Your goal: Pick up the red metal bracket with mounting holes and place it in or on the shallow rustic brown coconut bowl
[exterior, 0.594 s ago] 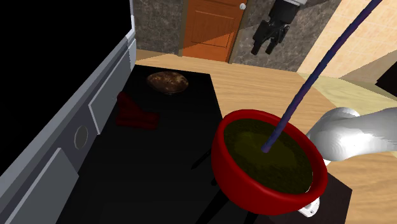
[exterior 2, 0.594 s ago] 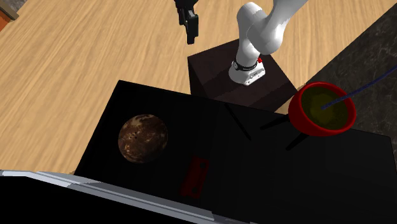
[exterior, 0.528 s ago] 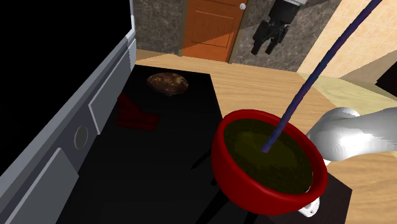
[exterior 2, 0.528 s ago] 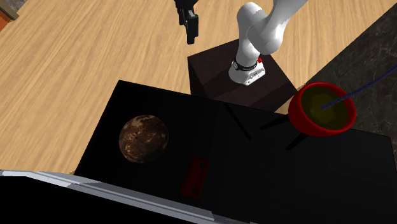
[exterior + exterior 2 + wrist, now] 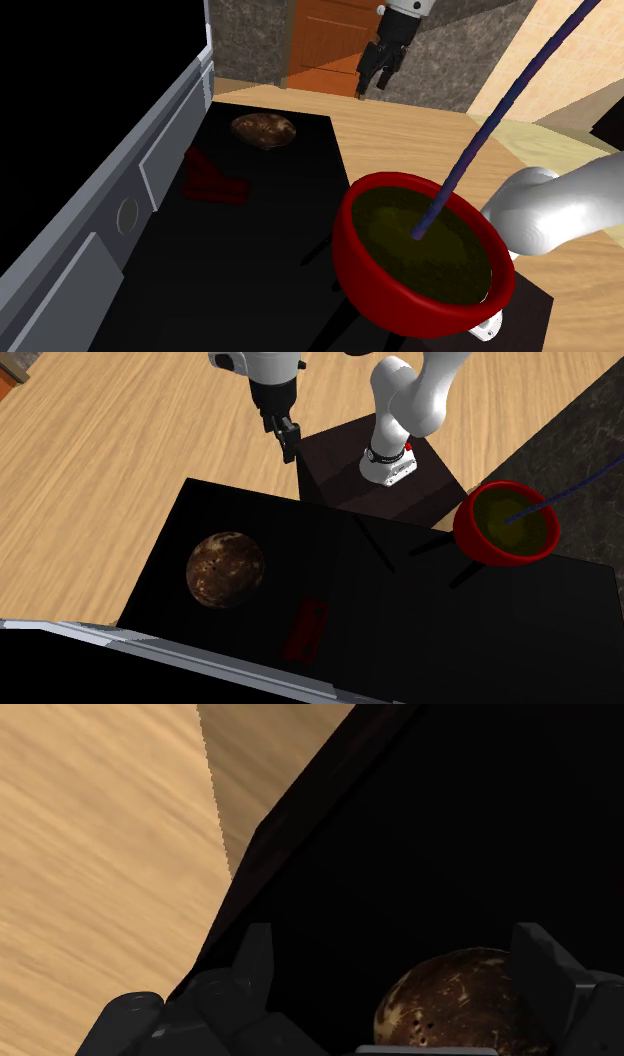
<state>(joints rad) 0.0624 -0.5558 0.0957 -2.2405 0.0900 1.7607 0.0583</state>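
Only at the beginning of the task, by the look of it; no grasp made, no lift, no placing. End effector [image 5: 288,450] up in the air, at about 1 o'clock from the brown bowl [image 5: 225,568] in the second exterior view, close to the worktop [image 5: 420,612] edge on the stand [image 5: 340,457] side; fingers apart, clamped on nothing, with the bowl seen far below between them in the wrist view. Red bracket [image 5: 306,630] flat on the black worktop, at about 4 o'clock from the bowl, near it but not touching; well apart from the end effector. Nothing in the bowl. Larger red bowl [image 5: 505,522] with a stick at about 2 o'clock from the bracket, not part of the job. Left to do, probably: reach over and down to the bracket; close on it; lift; carry to the brown bowl; let go.
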